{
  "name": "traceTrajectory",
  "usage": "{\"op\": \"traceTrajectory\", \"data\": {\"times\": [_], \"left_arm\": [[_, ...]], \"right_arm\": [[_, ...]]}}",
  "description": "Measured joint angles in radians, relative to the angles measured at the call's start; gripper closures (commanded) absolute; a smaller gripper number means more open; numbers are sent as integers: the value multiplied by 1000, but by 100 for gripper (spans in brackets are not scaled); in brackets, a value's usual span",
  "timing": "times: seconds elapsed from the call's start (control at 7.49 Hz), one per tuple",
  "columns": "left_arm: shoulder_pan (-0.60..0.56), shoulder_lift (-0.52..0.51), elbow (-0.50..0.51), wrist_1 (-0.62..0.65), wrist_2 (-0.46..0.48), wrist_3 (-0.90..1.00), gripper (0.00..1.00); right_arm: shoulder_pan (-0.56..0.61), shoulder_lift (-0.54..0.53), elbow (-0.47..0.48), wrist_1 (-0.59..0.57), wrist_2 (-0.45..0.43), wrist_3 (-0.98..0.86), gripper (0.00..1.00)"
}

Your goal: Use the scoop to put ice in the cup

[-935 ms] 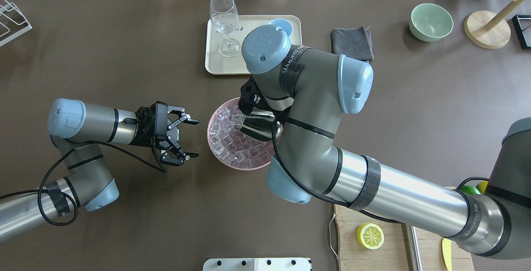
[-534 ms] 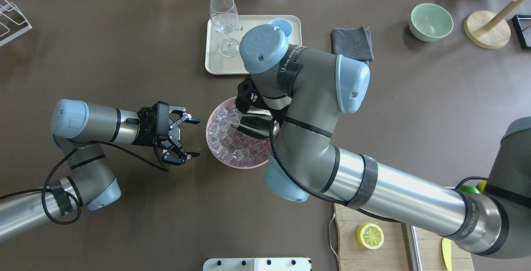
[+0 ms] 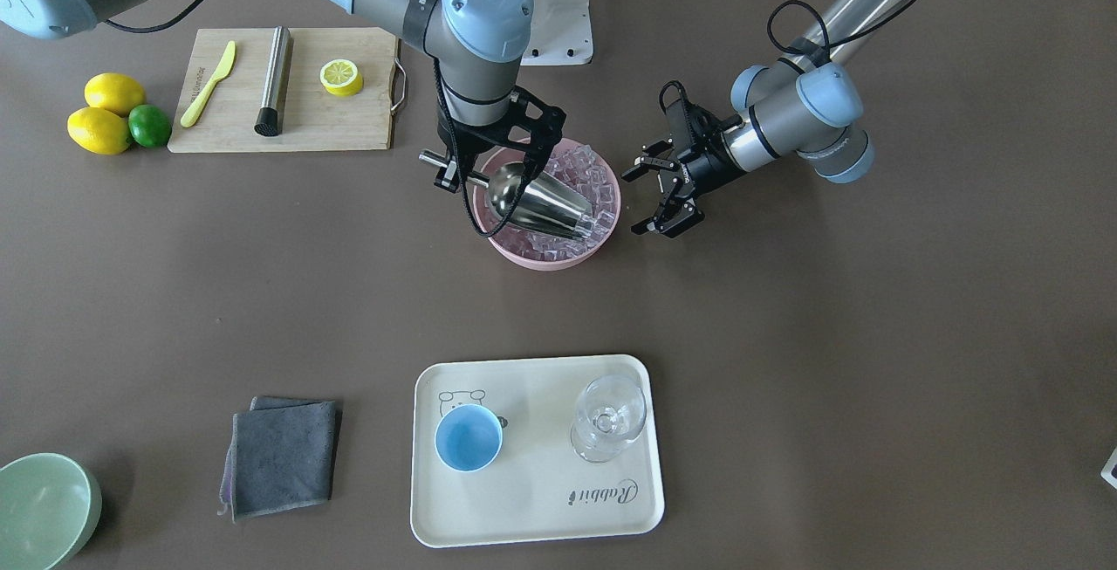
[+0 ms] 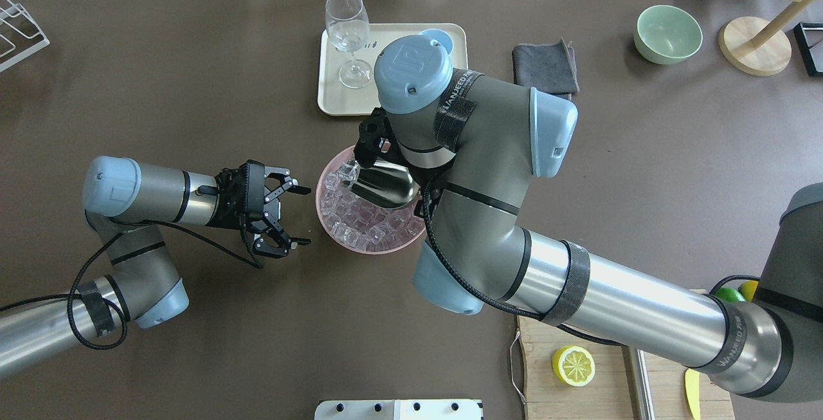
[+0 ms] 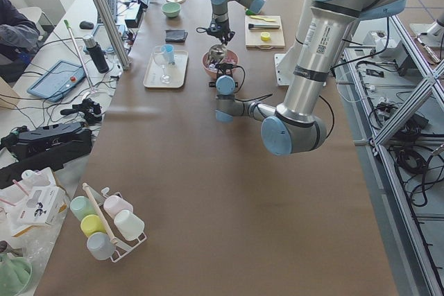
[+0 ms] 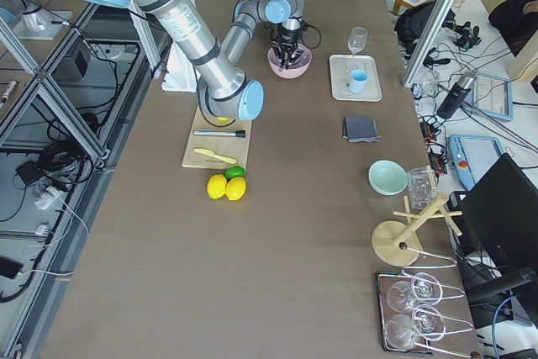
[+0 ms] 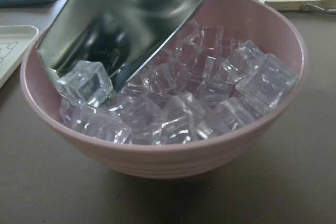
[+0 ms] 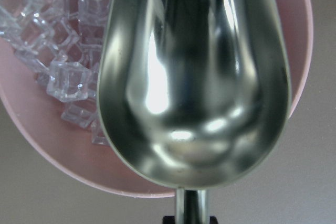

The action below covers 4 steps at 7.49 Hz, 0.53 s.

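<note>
As its lip dug into clear ice cubes (image 7: 210,103) in the pink bowl (image 7: 184,156), the shiny steel scoop (image 8: 194,77), clamped in the right gripper (image 3: 455,170), held none; the left gripper (image 4: 302,213) hung spread alongside, the small blue cup (image 3: 469,437) empty by the cream tray (image 3: 541,500)'s edge

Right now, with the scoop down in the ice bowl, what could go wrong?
The scoop looks empty in the right wrist view, with only one cube of ice at its lip in the left one, so a lift may carry nothing. The pink bowl is unheld. The left gripper hangs open beside it, so pushing could slide it. The cup stands near the stemmed glass, which the pour could knock.
</note>
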Motion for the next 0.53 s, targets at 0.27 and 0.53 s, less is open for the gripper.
{"op": "traceTrajectory", "data": {"times": [0.27,0.53], "left_arm": [[4,0,3,3,2,2,2],[6,0,4,6,2,2,2]], "right_arm": [[0,-10,1,46,0,10,100],[0,-22,2,98,-4,40,100]]}}
